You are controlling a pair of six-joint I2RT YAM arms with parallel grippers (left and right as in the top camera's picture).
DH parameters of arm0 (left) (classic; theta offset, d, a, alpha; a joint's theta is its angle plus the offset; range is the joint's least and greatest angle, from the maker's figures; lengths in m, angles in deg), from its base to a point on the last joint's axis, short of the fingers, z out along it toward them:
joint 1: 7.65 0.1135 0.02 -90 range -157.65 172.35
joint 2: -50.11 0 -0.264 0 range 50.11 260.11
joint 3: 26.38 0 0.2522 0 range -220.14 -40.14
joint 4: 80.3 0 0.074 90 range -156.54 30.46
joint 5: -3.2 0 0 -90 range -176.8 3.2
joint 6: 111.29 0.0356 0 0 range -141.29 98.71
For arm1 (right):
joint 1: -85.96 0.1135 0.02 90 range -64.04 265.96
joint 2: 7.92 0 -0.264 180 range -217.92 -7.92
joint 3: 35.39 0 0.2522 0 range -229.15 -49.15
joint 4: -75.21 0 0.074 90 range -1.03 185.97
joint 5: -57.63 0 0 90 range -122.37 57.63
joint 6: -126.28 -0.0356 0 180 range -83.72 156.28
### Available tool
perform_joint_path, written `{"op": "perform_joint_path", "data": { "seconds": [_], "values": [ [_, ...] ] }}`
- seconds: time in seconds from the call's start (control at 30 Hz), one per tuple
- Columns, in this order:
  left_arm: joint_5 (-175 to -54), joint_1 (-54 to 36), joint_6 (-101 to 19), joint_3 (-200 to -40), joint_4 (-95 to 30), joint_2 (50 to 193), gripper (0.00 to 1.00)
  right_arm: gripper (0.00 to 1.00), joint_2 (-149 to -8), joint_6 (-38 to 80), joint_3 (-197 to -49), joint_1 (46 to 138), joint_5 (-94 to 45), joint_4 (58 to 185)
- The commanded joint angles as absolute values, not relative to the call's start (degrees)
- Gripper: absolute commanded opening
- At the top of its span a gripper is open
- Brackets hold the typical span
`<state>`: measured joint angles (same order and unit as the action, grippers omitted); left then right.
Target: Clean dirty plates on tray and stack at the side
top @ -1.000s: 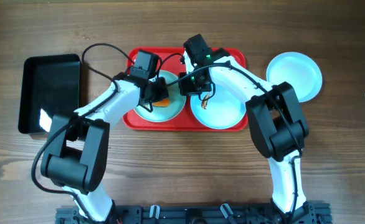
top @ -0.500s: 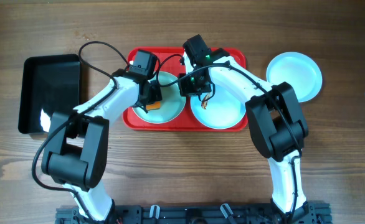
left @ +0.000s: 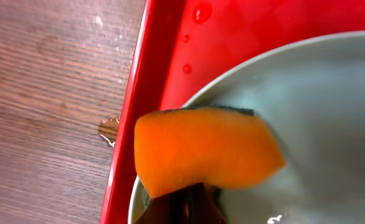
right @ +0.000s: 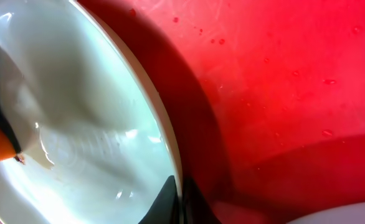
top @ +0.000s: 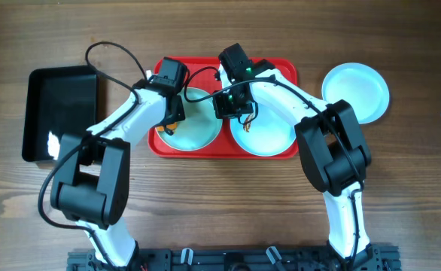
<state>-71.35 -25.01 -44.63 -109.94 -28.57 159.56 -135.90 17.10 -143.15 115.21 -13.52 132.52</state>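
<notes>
The left gripper (left: 189,202) with its sponge (left: 207,155) and the right gripper (right: 179,202) on the rim hem in the left plate (top: 202,132) — open room lies along the tray's (top: 205,153) far rim, and on the table (top: 220,203) beside the black bin (top: 61,113).

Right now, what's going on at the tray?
The left gripper presses an orange sponge against the left plate on the red tray, near the plate's left rim. The right gripper pinches that plate's opposite rim, apparently steadying it. A second plate sits beside it on the tray. A third plate lies on the table, right of the tray.
</notes>
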Motion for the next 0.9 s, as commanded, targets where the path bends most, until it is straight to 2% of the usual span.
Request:
{"op": "perform_joint_path", "data": {
  "seconds": [0.0,0.17,0.57,0.7,0.87],
  "values": [
    [-73.04,-26.41,-44.21,-112.25,-29.68,154.23,0.04,0.04,-136.71,18.21,-143.28,114.45,-16.12,133.42],
    [-84.84,-26.93,-46.07,-111.97,-30.86,154.14,0.04,0.04,-136.71,18.00,-143.28,114.45,-16.12,133.42],
    [-96.14,-27.31,-50.50,-105.67,-32.91,162.29,0.04,0.04,-136.71,16.64,-143.28,114.45,-16.12,133.44],
    [-95.27,-27.39,-48.80,-104.63,-31.06,163.38,0.04,0.04,-136.71,16.62,-143.28,114.45,-16.42,133.50],
    [-84.16,-27.39,-48.32,-104.63,-26.45,163.36,0.04,0.04,-136.71,16.55,-143.28,114.42,-18.04,133.92]
  ]
}}
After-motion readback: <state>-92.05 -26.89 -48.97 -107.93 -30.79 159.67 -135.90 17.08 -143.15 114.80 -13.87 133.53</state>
